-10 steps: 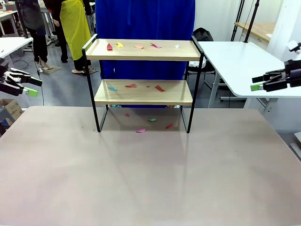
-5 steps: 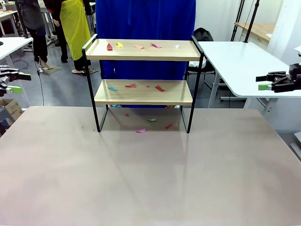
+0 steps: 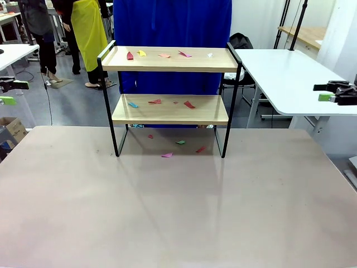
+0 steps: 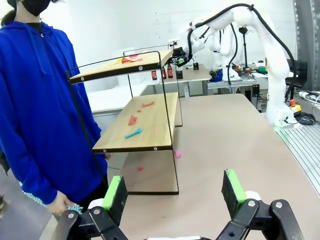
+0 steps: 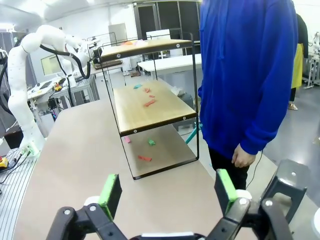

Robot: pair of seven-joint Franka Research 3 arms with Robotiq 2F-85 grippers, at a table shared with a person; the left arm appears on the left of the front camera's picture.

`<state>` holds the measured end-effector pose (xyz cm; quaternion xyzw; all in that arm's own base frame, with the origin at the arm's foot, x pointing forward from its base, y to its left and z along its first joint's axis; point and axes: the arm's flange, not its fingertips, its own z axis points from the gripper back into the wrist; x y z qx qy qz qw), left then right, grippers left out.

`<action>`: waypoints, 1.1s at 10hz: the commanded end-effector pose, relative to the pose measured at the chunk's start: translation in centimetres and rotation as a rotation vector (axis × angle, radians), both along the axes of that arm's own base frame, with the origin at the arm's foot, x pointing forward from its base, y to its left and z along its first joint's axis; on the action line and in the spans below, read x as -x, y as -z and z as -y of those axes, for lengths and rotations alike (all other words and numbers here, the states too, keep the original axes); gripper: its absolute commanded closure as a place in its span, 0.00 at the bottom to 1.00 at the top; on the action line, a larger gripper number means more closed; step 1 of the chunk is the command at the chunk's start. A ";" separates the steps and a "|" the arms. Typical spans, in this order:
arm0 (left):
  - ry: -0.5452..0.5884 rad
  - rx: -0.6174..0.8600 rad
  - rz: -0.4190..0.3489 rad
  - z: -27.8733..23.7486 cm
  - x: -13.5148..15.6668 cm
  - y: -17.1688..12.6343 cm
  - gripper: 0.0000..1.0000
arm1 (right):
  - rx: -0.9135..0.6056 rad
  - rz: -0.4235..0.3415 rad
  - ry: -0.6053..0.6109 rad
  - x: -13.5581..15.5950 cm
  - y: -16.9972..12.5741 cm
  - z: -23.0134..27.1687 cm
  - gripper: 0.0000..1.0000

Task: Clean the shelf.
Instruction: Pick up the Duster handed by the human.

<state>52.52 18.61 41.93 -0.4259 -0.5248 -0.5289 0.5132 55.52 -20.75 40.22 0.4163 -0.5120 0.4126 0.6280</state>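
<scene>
At the far middle of the table [image 3: 178, 212], before a person in a blue hoodie [image 3: 173, 22], stands the shelf [image 3: 170, 110], with the left end effector [image 4: 174, 190] and right end effector [image 5: 167, 190] spread wide and empty off its left and right, and coloured paper scraps [image 3: 189, 104] littering both boards.

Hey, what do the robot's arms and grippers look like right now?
The left arm and right arm are glossy white with rounded joints, each with a black cable looping along it. The left gripper and right gripper are black jointed linkages with two fingers faced in bright green pads.
</scene>
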 end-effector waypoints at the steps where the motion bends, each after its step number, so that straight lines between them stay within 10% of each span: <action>1: -0.006 0.026 0.001 -0.7 -0.7 -0.2 0.00 | -0.027 0.041 0.000 -0.9 0.1 0.4 0.00; 11: -0.007 0.001 -0.006 -0.6 -0.4 0.5 0.00 | -0.009 0.001 0.005 -0.5 0.5 0.3 0.00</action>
